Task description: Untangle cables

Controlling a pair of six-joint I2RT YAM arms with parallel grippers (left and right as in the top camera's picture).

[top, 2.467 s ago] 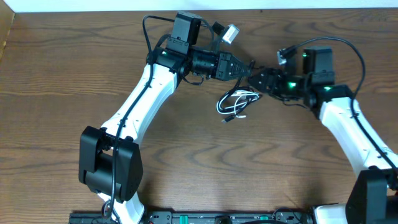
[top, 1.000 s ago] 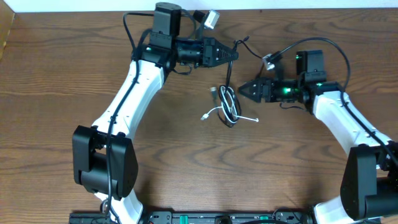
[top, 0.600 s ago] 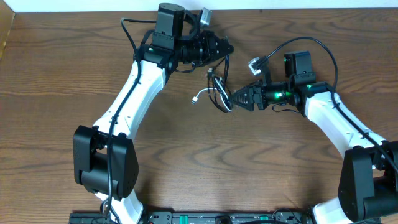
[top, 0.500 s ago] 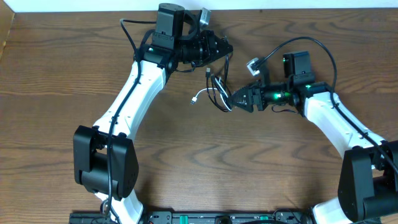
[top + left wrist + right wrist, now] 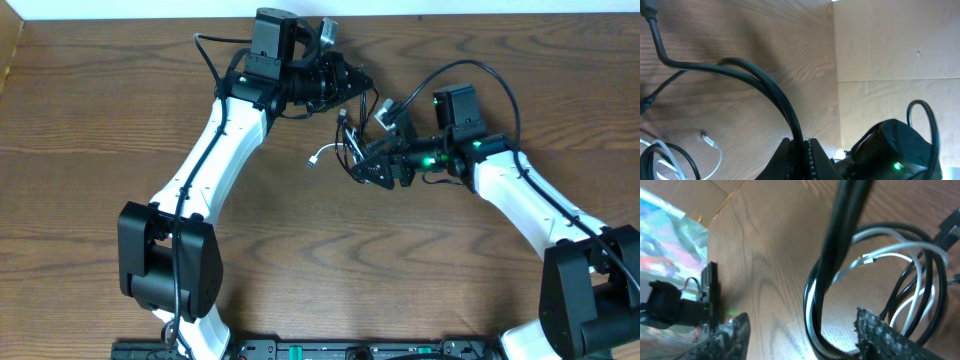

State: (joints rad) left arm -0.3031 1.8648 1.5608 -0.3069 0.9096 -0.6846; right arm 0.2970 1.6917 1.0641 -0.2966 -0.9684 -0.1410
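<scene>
The black and white cables hang as a tangle of loops (image 5: 352,150) between the two grippers. My left gripper (image 5: 362,84) is shut on the black cable (image 5: 765,87) and holds it off the table; its fingers (image 5: 815,157) pinch the cord at the bottom of the left wrist view. The white cable (image 5: 719,156) curls below, and its plug end (image 5: 316,157) points left. My right gripper (image 5: 364,166) is open. In the right wrist view its fingers (image 5: 885,335) stand on both sides of the black-and-white loops (image 5: 815,315) without closing on them.
Wooden table (image 5: 300,260) with a pale wall along the back edge (image 5: 500,8). A cardboard box corner (image 5: 8,50) is at the far left. Thick black arm wires loop above both wrists (image 5: 490,75). The right arm (image 5: 895,150) shows close to the right of the left gripper.
My left gripper moved the black cable back, dragging the tangle. My right gripper moved left and now brackets the hanging loops with its open fingers.
</scene>
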